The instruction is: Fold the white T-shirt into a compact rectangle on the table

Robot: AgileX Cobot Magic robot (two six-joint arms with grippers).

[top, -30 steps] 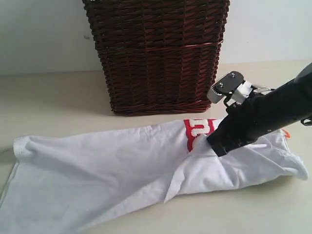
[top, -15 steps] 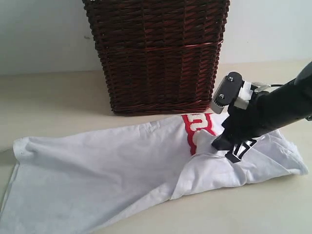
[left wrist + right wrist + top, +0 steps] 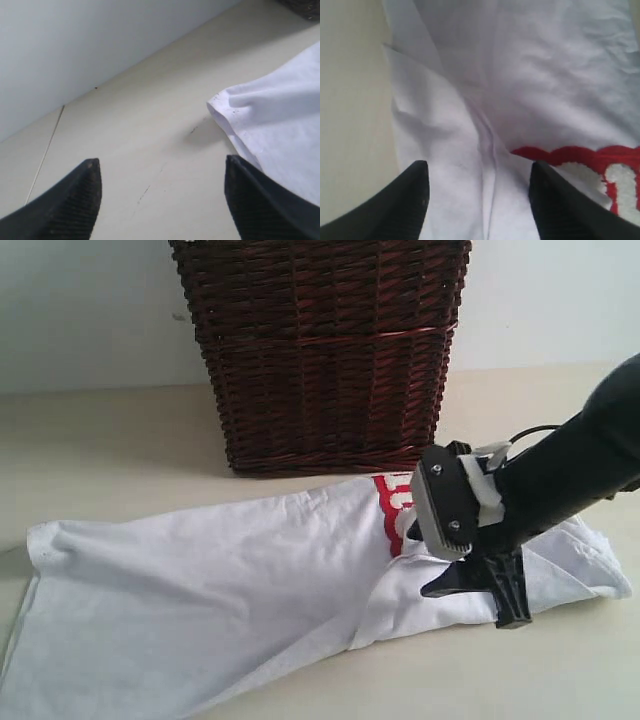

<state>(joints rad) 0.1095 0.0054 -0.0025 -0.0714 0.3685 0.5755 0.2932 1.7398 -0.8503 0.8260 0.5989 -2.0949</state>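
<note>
The white T-shirt [image 3: 200, 580] lies along the table [image 3: 100, 440] as a long band, its right part folded over beside the red-edged lettering [image 3: 392, 505]. My right gripper [image 3: 480, 602] hovers just over that folded part, open, with only cloth below its fingers. The right wrist view shows the same open gripper [image 3: 480, 170] above a crease in the shirt [image 3: 530, 75], with the lettering [image 3: 600, 160] to one side. My left gripper [image 3: 161, 162] stands open over bare table [image 3: 150, 125], next to a corner of the shirt [image 3: 280, 125]. It is out of the exterior view.
A tall dark wicker basket [image 3: 320, 350] stands on the table right behind the shirt's middle, against the pale wall [image 3: 80, 310]. The shirt's left end runs out past the frame's lower left corner.
My right gripper went from shut on the shirt's fold to open, let the cloth go and swung down toward the front edge. The fold is still creased.
</note>
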